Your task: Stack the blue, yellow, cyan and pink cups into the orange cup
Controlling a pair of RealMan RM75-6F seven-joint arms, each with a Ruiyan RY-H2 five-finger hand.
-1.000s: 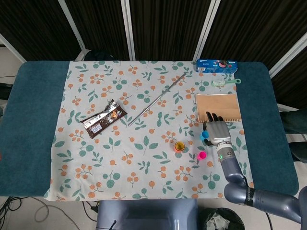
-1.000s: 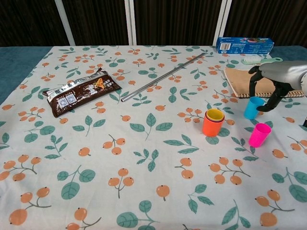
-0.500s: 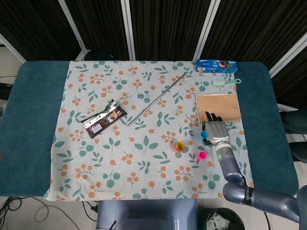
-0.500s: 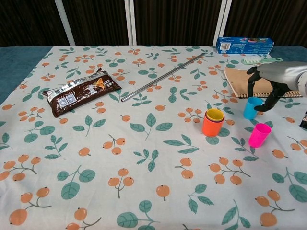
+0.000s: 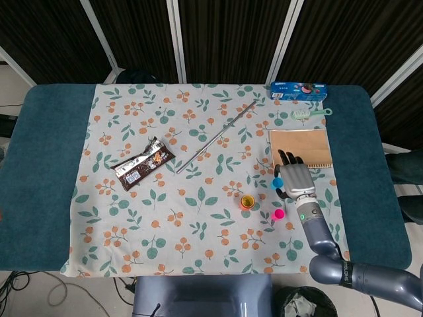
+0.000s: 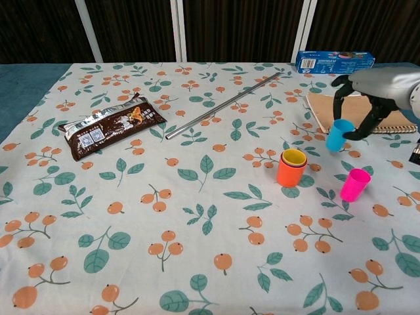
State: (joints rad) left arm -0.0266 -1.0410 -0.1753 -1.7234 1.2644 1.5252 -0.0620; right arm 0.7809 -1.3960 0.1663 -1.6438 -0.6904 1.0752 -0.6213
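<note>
Near the counter's right edge, right hand gripping cyan cup, now lifted off the cloth and tilted; a second ago still standing beside pink cup. Means pickup done, carry to orange cup next, probably. Yellow cup already nested inside orange; blue not visible, perhaps beneath. Pink untouched, just right of orange. Left hand out of sight.

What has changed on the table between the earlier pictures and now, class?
The right hand, gripping the cyan cup, has lifted it off the cloth, tilted, and shifted it slightly toward the orange cup. The yellow cup nested in the orange one, the pink cup and everything else stayed put.
</note>
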